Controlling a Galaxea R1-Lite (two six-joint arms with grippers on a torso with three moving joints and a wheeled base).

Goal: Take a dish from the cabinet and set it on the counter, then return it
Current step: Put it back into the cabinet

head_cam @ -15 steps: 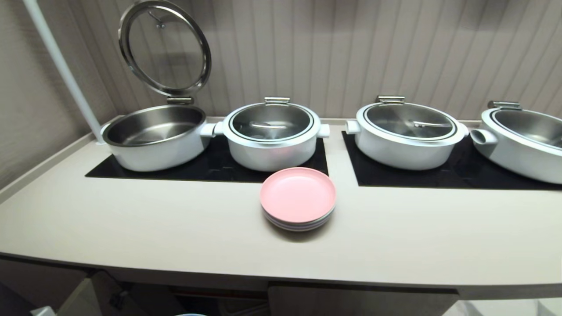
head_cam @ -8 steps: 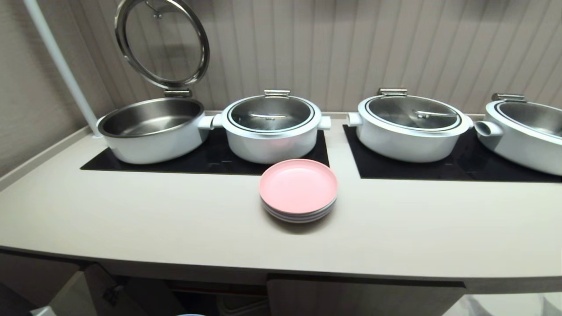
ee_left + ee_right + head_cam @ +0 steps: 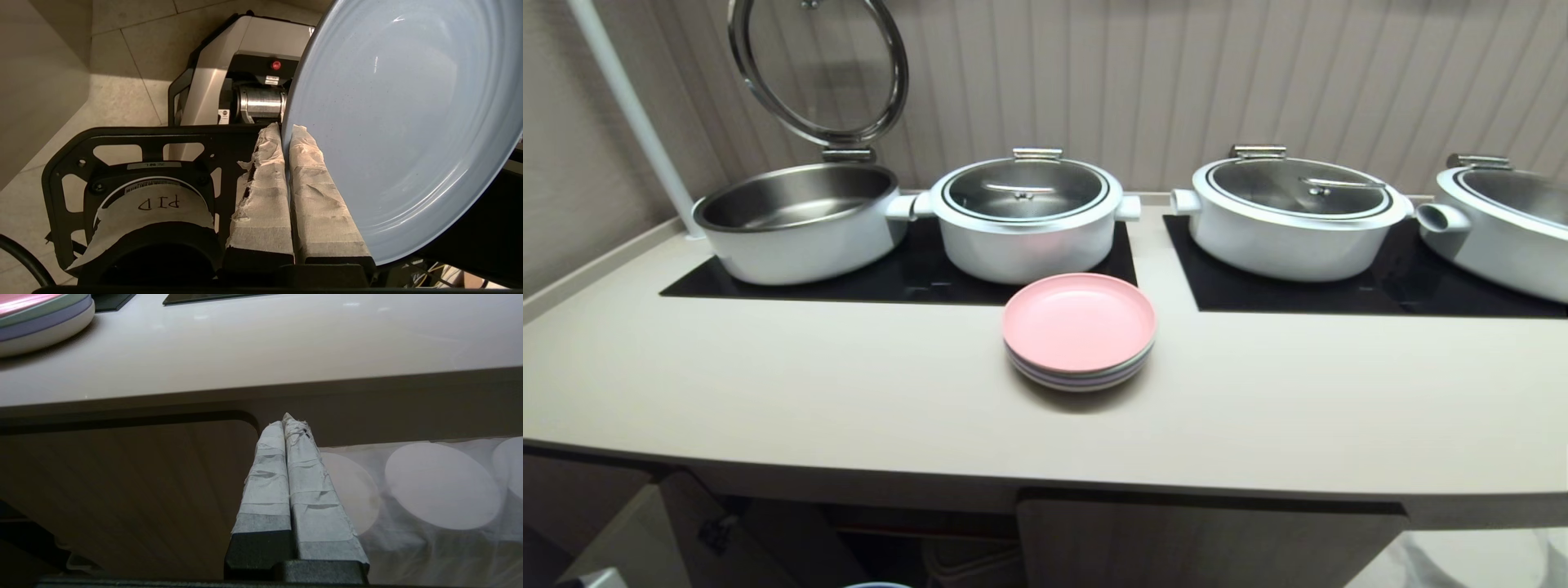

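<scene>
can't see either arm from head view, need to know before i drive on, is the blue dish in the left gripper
Observer: Yes. In the left wrist view the left gripper is shut on the rim of the light blue dish, which stands tilted on edge.
Operator: ok and the right one, carrying anything
Observer: No. The right gripper is shut with nothing in it, held below the counter edge in front of the cabinet door.
Operator: is the dish over the counter yet
Observer: No. Behind it the left wrist view shows only floor tiles and the robot's base.
</scene>
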